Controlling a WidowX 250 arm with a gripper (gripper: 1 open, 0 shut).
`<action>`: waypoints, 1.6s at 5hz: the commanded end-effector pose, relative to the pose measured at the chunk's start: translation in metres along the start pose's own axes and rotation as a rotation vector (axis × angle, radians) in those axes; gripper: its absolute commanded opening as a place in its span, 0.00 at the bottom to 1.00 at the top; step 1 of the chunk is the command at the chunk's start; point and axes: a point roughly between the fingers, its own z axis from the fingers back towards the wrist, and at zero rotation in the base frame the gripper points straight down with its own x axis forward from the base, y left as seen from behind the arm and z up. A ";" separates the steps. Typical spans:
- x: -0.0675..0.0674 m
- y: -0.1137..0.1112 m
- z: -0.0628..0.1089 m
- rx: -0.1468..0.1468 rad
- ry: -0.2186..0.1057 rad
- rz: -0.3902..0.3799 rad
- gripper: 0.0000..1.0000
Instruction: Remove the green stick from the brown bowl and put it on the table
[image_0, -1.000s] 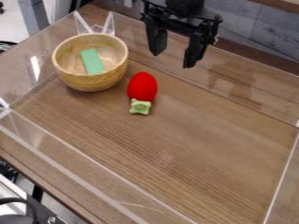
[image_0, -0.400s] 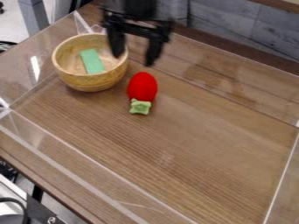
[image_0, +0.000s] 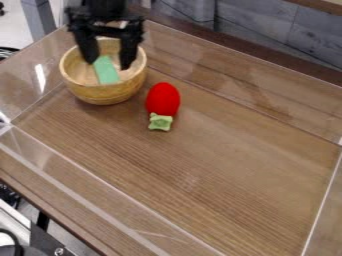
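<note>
The brown bowl (image_0: 98, 90) stands at the left of the table (image_0: 201, 160), round and thick-walled. Inside it lies the green stick (image_0: 106, 71), a light-green oblong block resting on the bowl's floor. My gripper (image_0: 107, 56) hangs over the bowl pointing down, its two black fingers (image_0: 86, 47) spread wide on either side of the stick's far end. It is open and nothing is held between the fingers. Whether a fingertip touches the stick or the bowl I cannot tell.
A red rounded object (image_0: 162, 98) sits just right of the bowl, with a tiny pale-green lumpy piece (image_0: 160, 122) in front of it. Low clear plastic walls (image_0: 27, 150) border the tabletop on all sides.
The gripper has swept left across the back of the table, from right of the red object to above the bowl, sinking a little and rolling slightly. It stayed open. Nothing else moved.
</note>
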 end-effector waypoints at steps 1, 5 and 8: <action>0.019 0.014 0.009 0.008 -0.080 0.038 1.00; 0.053 0.033 0.015 0.012 -0.131 0.091 1.00; 0.061 0.035 0.011 0.022 -0.140 0.070 1.00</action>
